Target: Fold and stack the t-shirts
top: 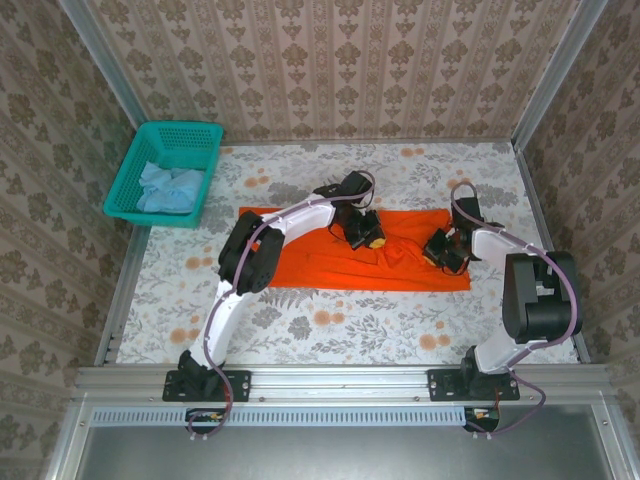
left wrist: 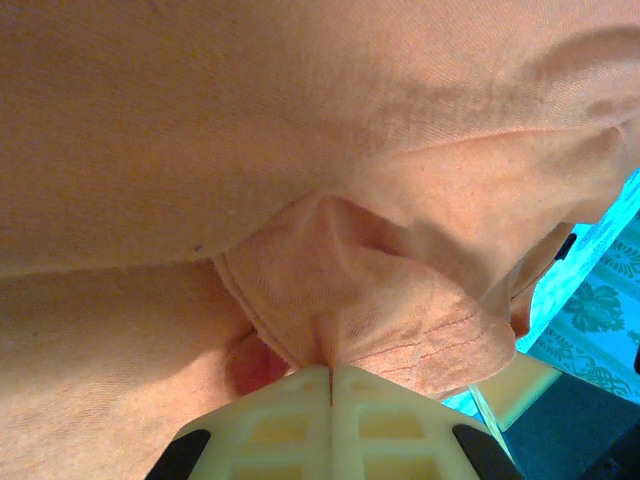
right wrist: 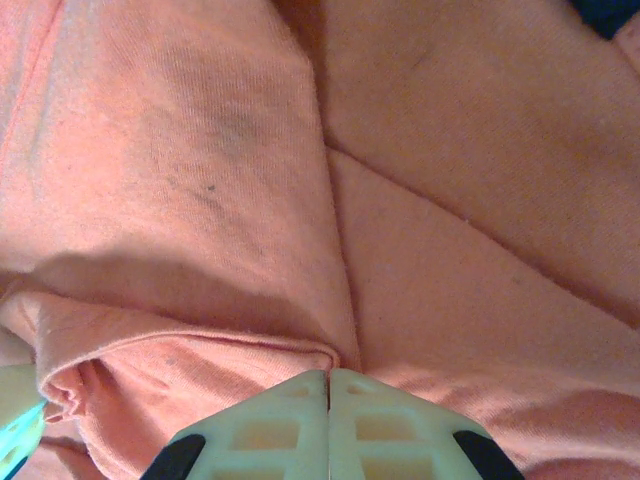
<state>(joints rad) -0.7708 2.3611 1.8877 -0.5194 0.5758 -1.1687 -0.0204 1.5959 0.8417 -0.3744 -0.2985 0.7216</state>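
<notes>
The orange t-shirt (top: 330, 262) lies spread across the middle of the table. My left gripper (top: 364, 232) is down on its upper middle part, jaws shut on a pinched fold of orange cloth (left wrist: 370, 300) by a stitched hem. My right gripper (top: 441, 250) rests on the shirt's right part, jaws shut on a folded edge of the orange cloth (right wrist: 200, 350). A pale light-blue t-shirt (top: 170, 188) lies crumpled in the teal basket (top: 203, 133) at the back left.
The floral tablecloth (top: 330, 325) shows in front of the shirt. Patterned walls close in the back and sides, with metal rails (top: 112, 300) along the table's edges.
</notes>
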